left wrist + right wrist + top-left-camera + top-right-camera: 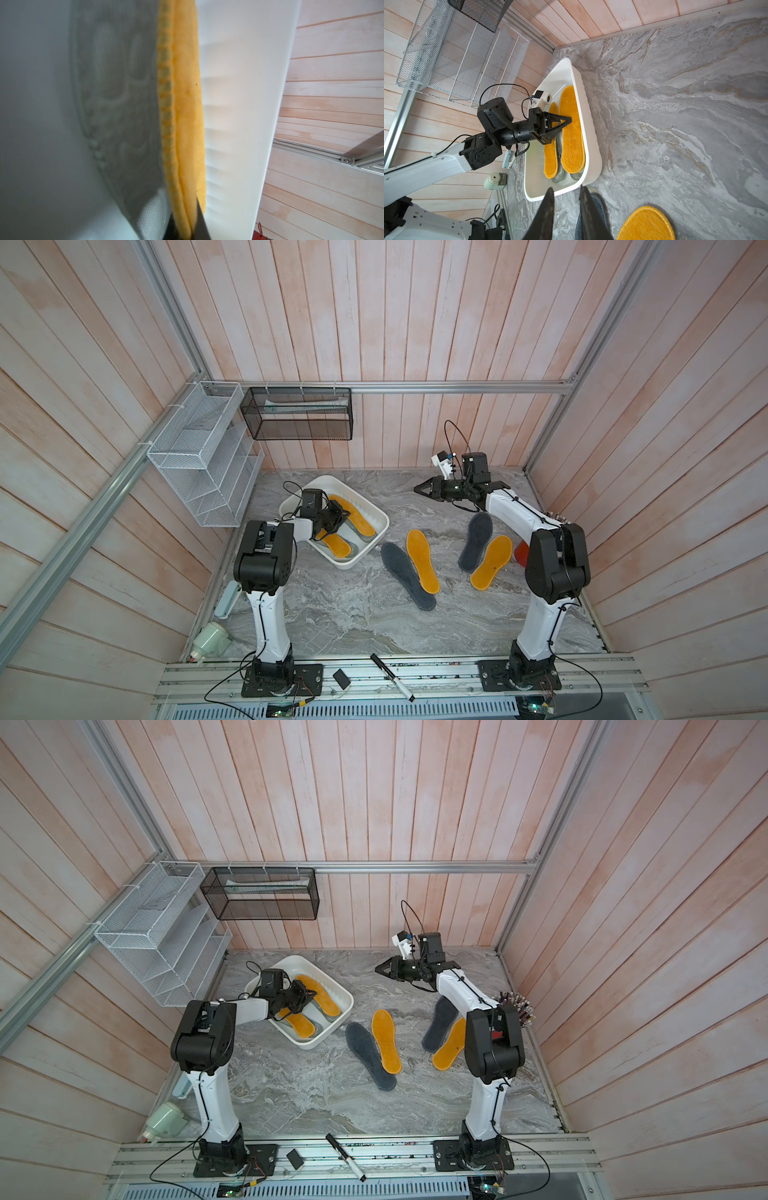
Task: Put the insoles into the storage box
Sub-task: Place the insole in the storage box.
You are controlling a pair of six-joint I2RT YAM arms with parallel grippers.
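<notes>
A grey, white-veined marble-patterned surface (pixel 353 622) floors a booth walled in pale pink wooden planks (pixel 415 323) and framed with aluminium rails (pixel 415 386). The white rectangular plastic storage box (pixel 332 483) sits angled on the surface, toward the far left corner. A white wire-mesh rack (pixel 199 456) hangs on the wall left of the box, and a black mesh basket (pixel 297 414) hangs from the rail beyond it.

Inside the box, two orange-yellow fuzzy insoles lie over pale translucent patterned insoles (pixel 116 93). The left hand (pixel 569 120) reaches into the box, its fingers pinched together on the edge of the outer orange insole (pixel 353 514). The inner orange insole (pixel 338 545) lies beside it.

Right of the box, four insoles lie flat on the surface. A dark grey fuzzy insole (pixel 405 576) and a third orange insole (pixel 423 560) touch just beside the box. A second dark grey insole (pixel 477 539) and a fourth orange insole (pixel 492 562) lie farther out.

The right hand (pixel 417 489) hovers well right of the box and points toward it. Its fingers are apart, with nothing between them.
</notes>
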